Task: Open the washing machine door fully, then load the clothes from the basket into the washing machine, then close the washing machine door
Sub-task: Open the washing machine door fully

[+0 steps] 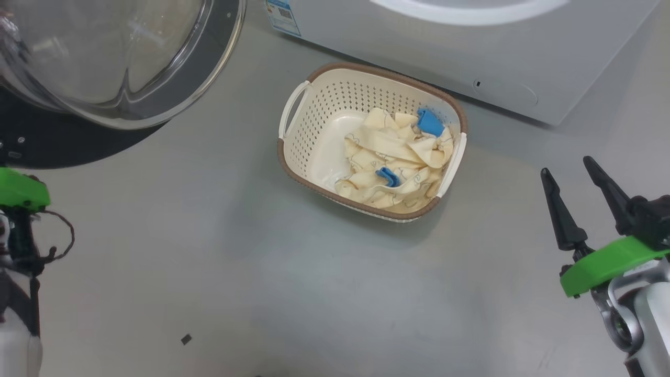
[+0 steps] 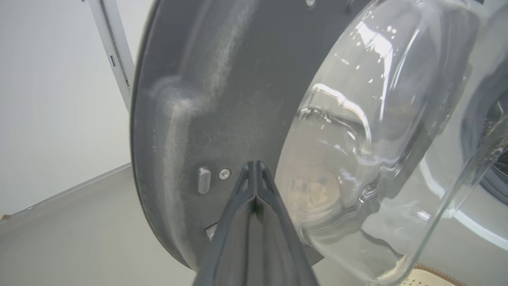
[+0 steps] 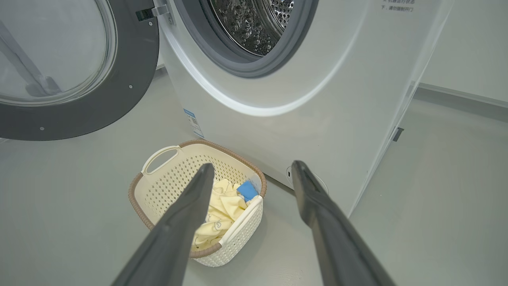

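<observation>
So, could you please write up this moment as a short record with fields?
washing machine door: swung open, clear of the opening
washing machine: steel drum exposed
basket: on the grey floor, in front of the washing machine
clothes: cream-yellow with blue trim, bunched in the basket
left end effector: shut, tips at the door's grey inner face; contact unclear
right end effector: open, empty, off to the right of the basket
</observation>
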You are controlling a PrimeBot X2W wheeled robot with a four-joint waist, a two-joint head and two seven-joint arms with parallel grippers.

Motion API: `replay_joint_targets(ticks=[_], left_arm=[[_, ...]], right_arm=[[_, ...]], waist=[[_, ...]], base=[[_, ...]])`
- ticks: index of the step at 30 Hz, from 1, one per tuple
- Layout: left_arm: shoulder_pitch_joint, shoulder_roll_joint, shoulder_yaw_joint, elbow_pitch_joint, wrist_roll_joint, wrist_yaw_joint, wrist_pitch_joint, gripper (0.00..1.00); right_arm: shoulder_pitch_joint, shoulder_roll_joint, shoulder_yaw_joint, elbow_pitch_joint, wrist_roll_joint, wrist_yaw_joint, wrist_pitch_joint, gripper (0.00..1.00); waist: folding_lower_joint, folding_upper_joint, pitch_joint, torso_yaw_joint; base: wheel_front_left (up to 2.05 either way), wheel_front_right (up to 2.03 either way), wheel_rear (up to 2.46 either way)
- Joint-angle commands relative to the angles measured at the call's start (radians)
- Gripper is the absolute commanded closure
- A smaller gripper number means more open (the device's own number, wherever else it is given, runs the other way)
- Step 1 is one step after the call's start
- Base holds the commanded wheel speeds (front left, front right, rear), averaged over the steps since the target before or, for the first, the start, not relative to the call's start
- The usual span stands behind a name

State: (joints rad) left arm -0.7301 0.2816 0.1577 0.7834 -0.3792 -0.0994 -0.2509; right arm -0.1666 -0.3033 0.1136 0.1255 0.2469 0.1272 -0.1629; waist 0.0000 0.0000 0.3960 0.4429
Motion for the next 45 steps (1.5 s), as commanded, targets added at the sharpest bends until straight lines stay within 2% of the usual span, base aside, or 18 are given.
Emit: replay_joint_targets(ticks=[1, 9, 18, 31, 45], left_arm=[[0.020, 0.053, 0.027, -0.031, 0.023, -0.007, -0.011, 1.00], [0.096, 0.016, -0.076, -0.063, 0.103, -0.025, -0.011, 1.00], [0.205, -0.020, -0.193, -0.127, 0.119, -0.030, -0.011, 1.00], [0.401, -0.054, -0.357, -0.290, 0.112, -0.031, -0.008, 1.00], [0.533, -0.097, -0.414, -0.440, 0.105, -0.001, 0.016, 1.00]], right_arm=[[0.014, 0.004, 0.021, -0.015, 0.013, 0.003, -0.023, 0.00], [0.020, 0.042, 0.016, 0.041, 0.049, 0.003, -0.076, 0.00], [0.048, 0.088, 0.002, 0.064, 0.067, 0.003, -0.098, 0.00], [0.148, 0.130, -0.046, -0.032, 0.072, 0.003, -0.099, 0.00], [0.195, 0.165, -0.037, -0.094, 0.060, 0.003, -0.099, 0.00]], waist=[[0.0000, 0.0000, -0.034, -0.008], [0.0000, 0.0000, -0.150, -0.044], [0.0000, 0.0000, -0.263, -0.115], [0.0000, 0.0000, -0.387, -0.224], [0.0000, 0.0000, -0.428, -0.325]], base=[[0.00, 0.00, 0.00], [0.00, 0.00, 0.00], [0.00, 0.00, 0.00], [0.00, 0.00, 0.00], [0.00, 0.00, 0.00]])
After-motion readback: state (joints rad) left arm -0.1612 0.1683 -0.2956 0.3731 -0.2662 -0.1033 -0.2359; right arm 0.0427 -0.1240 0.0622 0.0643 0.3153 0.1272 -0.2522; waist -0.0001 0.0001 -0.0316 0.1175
